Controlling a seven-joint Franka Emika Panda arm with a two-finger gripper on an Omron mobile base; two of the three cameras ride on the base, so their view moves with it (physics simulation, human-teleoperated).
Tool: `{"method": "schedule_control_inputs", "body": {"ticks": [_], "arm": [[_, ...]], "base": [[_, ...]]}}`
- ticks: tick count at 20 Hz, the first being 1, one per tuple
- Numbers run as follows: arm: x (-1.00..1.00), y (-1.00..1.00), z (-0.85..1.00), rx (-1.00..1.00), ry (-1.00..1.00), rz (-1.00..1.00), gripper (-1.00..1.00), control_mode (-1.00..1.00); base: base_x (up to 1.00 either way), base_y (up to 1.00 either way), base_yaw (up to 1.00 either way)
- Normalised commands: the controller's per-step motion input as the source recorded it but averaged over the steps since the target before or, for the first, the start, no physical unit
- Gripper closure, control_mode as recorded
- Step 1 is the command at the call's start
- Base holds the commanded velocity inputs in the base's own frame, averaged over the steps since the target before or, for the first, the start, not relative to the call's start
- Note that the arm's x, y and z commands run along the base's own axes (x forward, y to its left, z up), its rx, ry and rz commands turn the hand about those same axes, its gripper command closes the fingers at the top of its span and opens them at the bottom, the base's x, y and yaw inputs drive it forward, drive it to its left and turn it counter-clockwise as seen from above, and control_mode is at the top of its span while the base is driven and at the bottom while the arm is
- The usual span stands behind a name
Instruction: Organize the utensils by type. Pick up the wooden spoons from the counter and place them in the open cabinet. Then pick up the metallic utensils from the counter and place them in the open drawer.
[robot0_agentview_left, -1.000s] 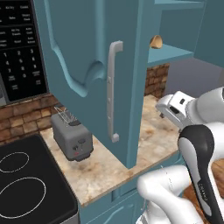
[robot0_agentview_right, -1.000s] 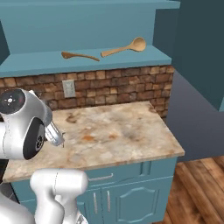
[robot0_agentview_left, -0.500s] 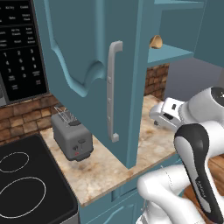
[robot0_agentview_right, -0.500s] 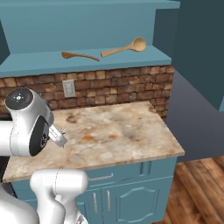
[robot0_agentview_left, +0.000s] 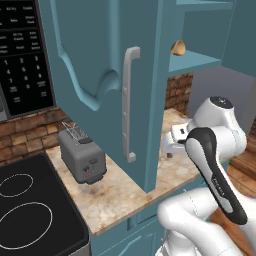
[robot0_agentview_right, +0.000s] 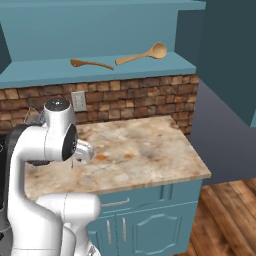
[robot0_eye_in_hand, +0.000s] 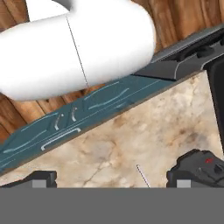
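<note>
Two wooden spoons are found lying on the flat teal shelf of the open cabinet (robot0_agentview_right: 100, 72), well apart from the gripper. The larger spoon (robot0_agentview_right: 140, 54) is laid toward the right of the shelf with its oval bowl at the right end; the smaller spoon (robot0_agentview_right: 90, 64) is laid just to its left, the two handles nearly end to end but not touching. In the left base view, a spoon bowl (robot0_agentview_left: 177, 48) is seen at the shelf edge beyond the tall panelled door (robot0_agentview_left: 107, 75) with its pale bar handle (robot0_agentview_left: 129, 102).

A very thin silver utensil (robot0_eye_in_hand: 142, 175) is noted on the counter (robot0_agentview_right: 145, 150), lying between the two finger tips in the hand view and untouched by either. The gripper (robot0_eye_in_hand: 111, 179) is held low over the marbled stone with its fingers spread wide and nothing between them. In the right base view it (robot0_agentview_right: 74, 161) is seen at the left part of the counter, pointing down.

A grey toaster (robot0_agentview_left: 82, 157) is stood on the counter to the left of the door, beside a black stovetop (robot0_agentview_left: 30, 215). A brick backsplash (robot0_agentview_right: 130, 95) is seen behind the counter, and teal base cabinets (robot0_agentview_right: 150, 220) below it.
</note>
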Motion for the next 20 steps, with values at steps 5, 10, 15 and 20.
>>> {"method": "schedule_control_inputs", "body": {"ticks": [5, 10, 15, 20], "arm": [[0.44, 0.04, -0.63, -0.22, -0.18, 0.18, -1.0, -1.0], [0.23, 0.14, -0.47, -0.13, -0.28, 0.04, -1.0, -1.0], [0.21, 0.05, -0.09, -0.02, -0.14, 0.04, -1.0, -1.0], [0.4, 0.02, 0.0, 0.0, 0.0, 0.19, -1.0, -1.0]], "base": [[0.0, 0.0, 0.0], [0.0, 0.0, 0.0], [0.0, 0.0, 0.0], [0.0, 0.0, 0.0]]}}
